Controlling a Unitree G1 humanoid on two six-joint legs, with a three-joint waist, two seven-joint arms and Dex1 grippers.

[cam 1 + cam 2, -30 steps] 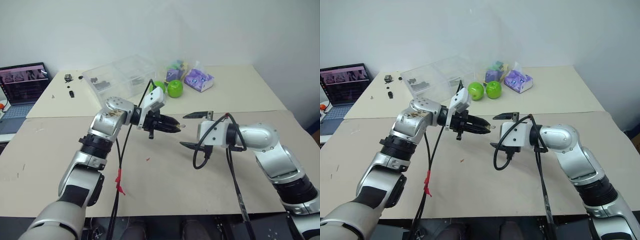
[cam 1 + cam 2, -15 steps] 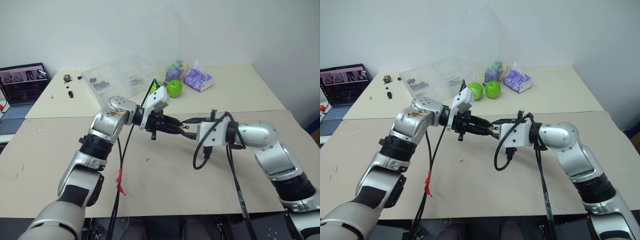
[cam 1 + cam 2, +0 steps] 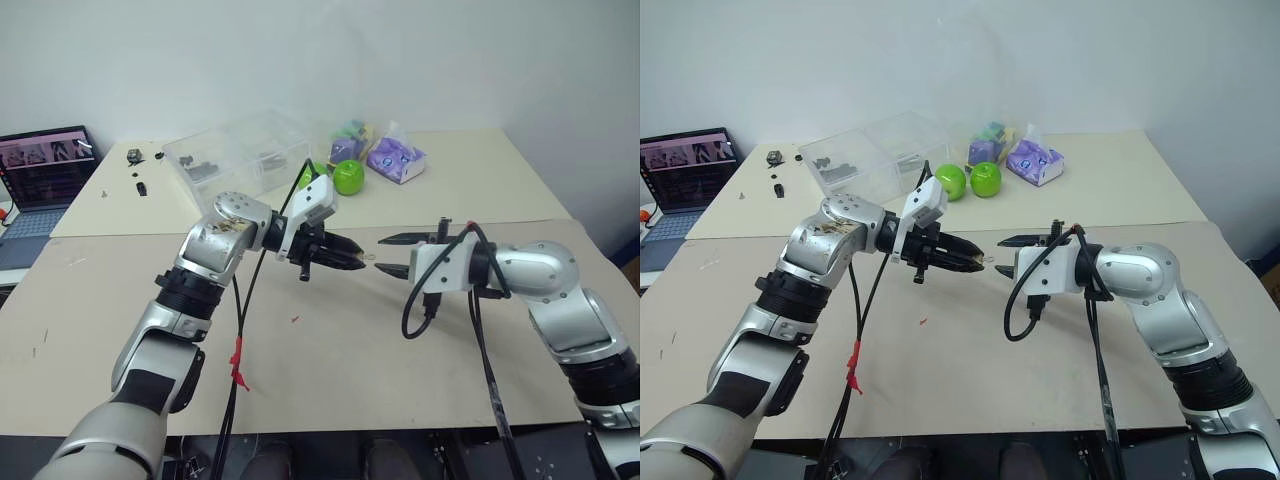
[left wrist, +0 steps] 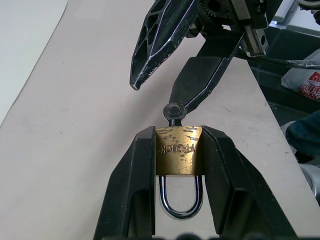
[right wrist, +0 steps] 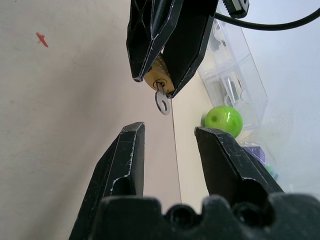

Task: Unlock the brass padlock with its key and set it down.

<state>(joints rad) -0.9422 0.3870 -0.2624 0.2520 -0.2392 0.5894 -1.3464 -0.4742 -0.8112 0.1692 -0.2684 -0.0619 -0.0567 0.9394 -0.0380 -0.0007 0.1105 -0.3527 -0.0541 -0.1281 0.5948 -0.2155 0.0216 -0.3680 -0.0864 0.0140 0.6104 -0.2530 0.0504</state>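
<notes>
Left claw [image 4: 177, 165] clamps brass padlock [image 4: 178, 149], key [image 5: 162, 100] outward for turning | right claw [image 5: 170, 150] parted, empty, just short of key

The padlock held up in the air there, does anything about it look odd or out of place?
Nothing looks damaged. The brass padlock sits clamped between the left gripper's fingers, shackle closed, with the key sticking out of its keyhole on its own. The right gripper is open just short of the key, not touching it.
</notes>
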